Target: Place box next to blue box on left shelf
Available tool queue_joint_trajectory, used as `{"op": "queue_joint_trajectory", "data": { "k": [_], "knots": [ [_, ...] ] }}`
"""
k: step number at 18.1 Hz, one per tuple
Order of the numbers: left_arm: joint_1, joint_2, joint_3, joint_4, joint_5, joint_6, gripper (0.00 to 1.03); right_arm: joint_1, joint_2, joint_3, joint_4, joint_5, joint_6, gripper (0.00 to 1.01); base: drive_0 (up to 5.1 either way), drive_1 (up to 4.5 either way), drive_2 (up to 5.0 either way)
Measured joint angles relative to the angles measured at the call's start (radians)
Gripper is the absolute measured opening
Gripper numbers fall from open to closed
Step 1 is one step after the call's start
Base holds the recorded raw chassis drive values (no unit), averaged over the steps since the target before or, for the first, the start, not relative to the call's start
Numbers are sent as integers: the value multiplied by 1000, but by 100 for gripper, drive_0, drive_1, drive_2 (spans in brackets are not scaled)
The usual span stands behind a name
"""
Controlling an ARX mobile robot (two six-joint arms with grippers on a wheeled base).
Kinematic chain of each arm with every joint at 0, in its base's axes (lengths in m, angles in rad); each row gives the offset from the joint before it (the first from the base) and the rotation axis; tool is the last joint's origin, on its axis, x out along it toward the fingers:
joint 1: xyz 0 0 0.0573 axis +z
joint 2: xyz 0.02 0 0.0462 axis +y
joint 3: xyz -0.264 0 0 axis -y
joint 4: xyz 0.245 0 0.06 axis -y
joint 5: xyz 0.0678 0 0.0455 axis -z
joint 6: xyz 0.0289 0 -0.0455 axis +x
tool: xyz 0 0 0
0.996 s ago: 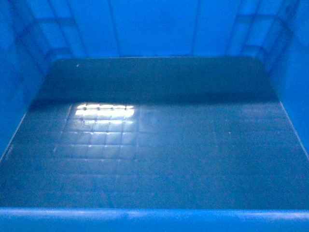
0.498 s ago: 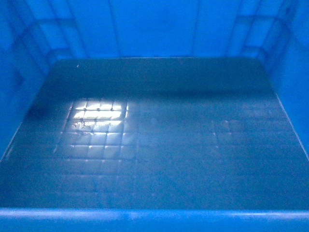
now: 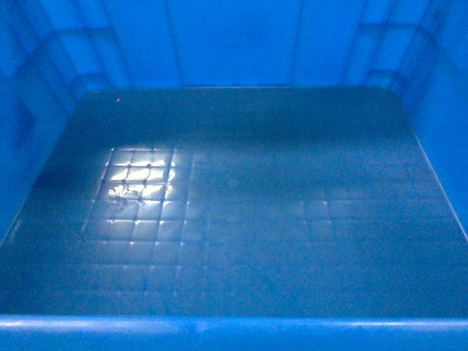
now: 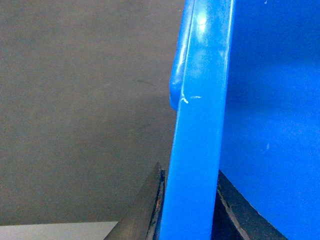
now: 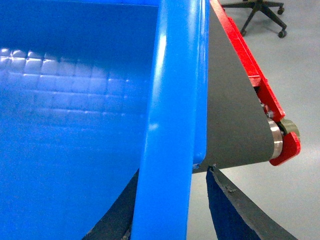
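Head view: the box (image 3: 234, 219) fills the whole frame, camera looking straight down into it; gridded floor with a bright glare patch left of centre, near rim along the bottom edge, no shelf and no other blue box in sight. Judged step: carry phase, box held up between both arms and not yet at the left shelf. Next move likely calls for keeping it level, bringing the shelf into view and lining the box up beside the blue box already there before lowering. Left wrist view: left gripper (image 4: 187, 210) straddles the box's rim, one dark finger on the outer side of the wall, the other on the inner side, blue wall running up between them; the claw pinches the rim. Grey floor lies beyond the outer side of the box. Right wrist view: right gripper (image 5: 172, 210) likewise astride the opposite rim, fingers either side of the wall, pinching it, gridded floor of the box visible on the inner side. Beyond the outer side of the box: a conveyor (image 5: 240, 100) with grey belt and red side frame, and an office chair base (image 5: 260, 15) on the floor further off.
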Motion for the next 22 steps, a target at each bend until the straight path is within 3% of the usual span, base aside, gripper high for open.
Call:
{"op": "queue_joint_trajectory", "data": {
  "k": [22],
  "knots": [
    [0, 0, 0, -1, 0, 7, 19, 0, 0, 0, 0, 0, -1, 33, -153, -153, -153]
  ]
}}
